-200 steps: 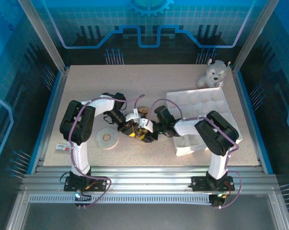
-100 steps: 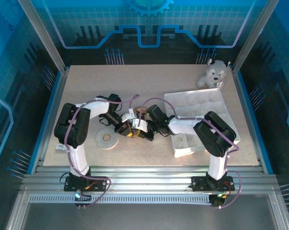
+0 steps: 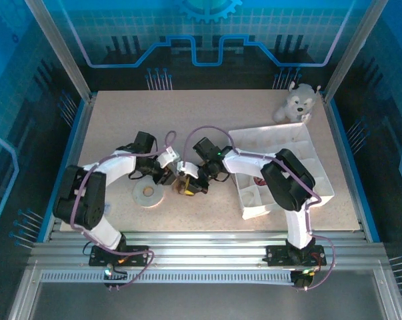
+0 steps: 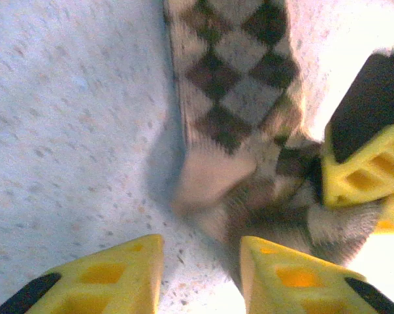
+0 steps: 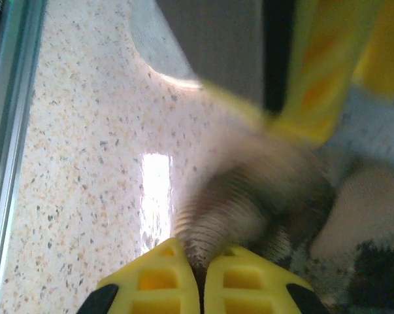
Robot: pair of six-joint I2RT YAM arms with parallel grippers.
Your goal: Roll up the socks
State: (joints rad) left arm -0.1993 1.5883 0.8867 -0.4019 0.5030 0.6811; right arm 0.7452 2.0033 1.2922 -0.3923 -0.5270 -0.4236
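The sock [image 4: 239,98] stretches to 12 o'clock from the half-open, empty left gripper [image 4: 202,261], and the right gripper [image 5: 198,265] is pinched shut on its bunched end.

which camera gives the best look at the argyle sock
Left wrist: the argyle sock lies close up, its diamonds clear. Top external has it as a small brown bit between the arms. Right wrist gives a blurred patch of ribbed fabric, likely its cuff.
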